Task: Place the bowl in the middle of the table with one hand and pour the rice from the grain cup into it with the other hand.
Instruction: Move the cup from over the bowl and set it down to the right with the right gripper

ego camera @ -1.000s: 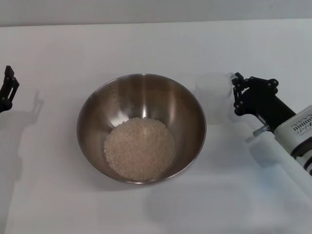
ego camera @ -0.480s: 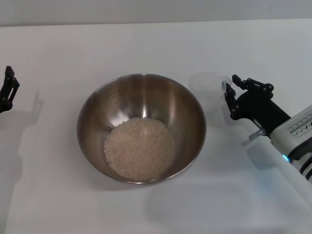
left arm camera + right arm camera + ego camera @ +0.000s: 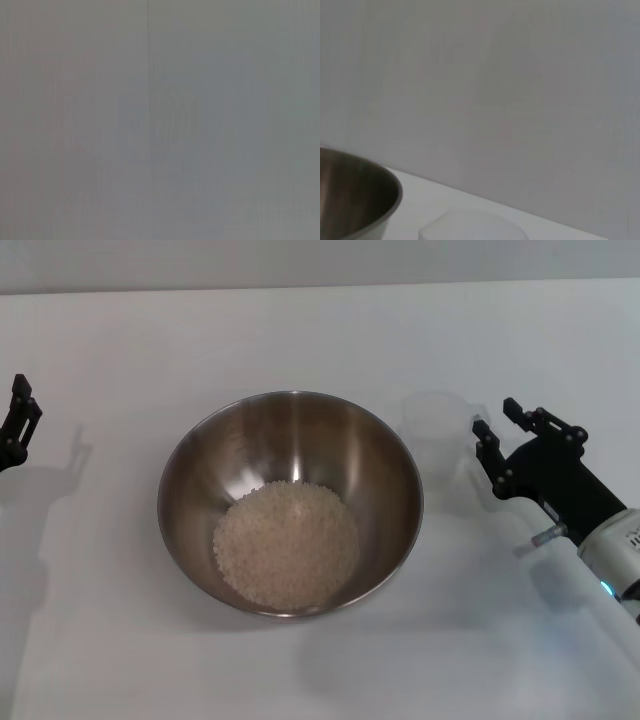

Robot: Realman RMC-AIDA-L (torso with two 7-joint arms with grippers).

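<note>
The steel bowl [image 3: 290,502] stands in the middle of the white table [image 3: 300,330], with a heap of rice [image 3: 286,543] in its bottom. The clear grain cup [image 3: 435,425] stands upright on the table just right of the bowl, looking empty. My right gripper [image 3: 497,433] is open, a short way to the right of the cup and apart from it. In the right wrist view the bowl's rim [image 3: 360,200] and the cup's rim [image 3: 470,227] show low down. My left gripper [image 3: 15,425] sits at the far left edge, away from the bowl.
Bare white tabletop surrounds the bowl on all sides. A grey wall [image 3: 495,90] rises behind the table. The left wrist view shows only a plain grey surface.
My right gripper has let go of the grain cup and drawn back to the right. The cup stays standing beside the bowl. The left arm has not moved.
</note>
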